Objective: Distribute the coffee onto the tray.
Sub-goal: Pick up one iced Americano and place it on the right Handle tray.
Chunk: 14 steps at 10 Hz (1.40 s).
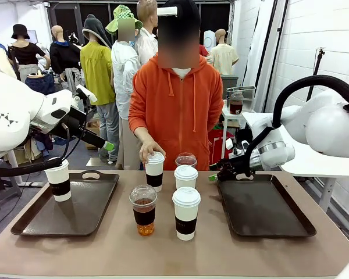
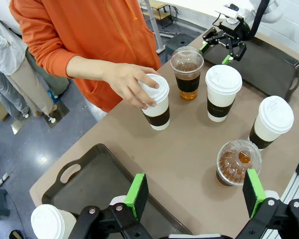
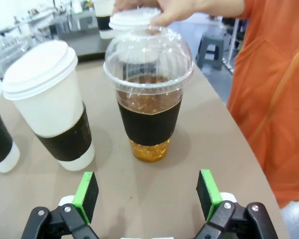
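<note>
The brown tabletop (image 1: 104,250) carries two dark trays, the left tray (image 1: 90,218) and the right tray (image 1: 267,212), with a cluster of cups between them. A person (image 1: 177,104) in an orange hoodie stands at the far side, and the person's hand (image 1: 148,150) rests over the lid of the far paper cup (image 1: 155,175), which stands on the tabletop. The robot's left hand (image 2: 194,193) hangs above the tabletop by the left tray's inner edge, released, its green pads wide apart with nothing between them. The robot's right hand (image 3: 147,193) sits low at the far inner corner of the right tray, also released. It points at the far clear cup (image 3: 148,99), which stands just ahead of the pads without touching them. One cup, the tray cup (image 1: 59,181), stands upright at the far left corner of the left tray. On the tabletop stand the far paper cup and the far clear cup, the middle paper cup (image 1: 185,177) just in front of the clear one, then the near paper cup (image 1: 186,214) and the near clear cup (image 1: 143,210) side by side.
</note>
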Tool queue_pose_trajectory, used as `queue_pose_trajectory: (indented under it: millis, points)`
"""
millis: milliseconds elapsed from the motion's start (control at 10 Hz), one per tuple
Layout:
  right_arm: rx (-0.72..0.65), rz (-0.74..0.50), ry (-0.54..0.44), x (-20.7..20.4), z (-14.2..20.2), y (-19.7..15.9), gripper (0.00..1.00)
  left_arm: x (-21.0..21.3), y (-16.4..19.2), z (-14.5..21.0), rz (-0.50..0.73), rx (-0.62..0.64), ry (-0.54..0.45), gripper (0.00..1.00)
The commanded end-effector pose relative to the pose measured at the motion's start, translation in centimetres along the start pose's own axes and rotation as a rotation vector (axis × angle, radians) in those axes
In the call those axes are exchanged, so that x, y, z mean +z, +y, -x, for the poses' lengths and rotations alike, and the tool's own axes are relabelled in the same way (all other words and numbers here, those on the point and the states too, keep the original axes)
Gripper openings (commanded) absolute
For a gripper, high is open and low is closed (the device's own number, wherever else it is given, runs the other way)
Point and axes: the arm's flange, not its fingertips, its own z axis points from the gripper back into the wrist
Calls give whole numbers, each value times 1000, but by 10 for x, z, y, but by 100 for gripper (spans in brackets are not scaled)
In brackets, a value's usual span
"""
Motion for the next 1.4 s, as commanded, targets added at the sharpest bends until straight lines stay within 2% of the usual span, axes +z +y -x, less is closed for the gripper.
queue_pose_trajectory:
  millis: [0, 800, 1300]
  points:
    - [11, 11, -72, -8, 5, -10, 100, 0, 1, 1, 11, 5, -2, 100]
    - [-23, 14, -47, -6, 8, -8, 100, 0, 1, 1, 11, 5, -2, 100]
    - [-28, -12, -133, -36, 15, -20, 100, 0, 1, 1, 11, 5, -2, 100]
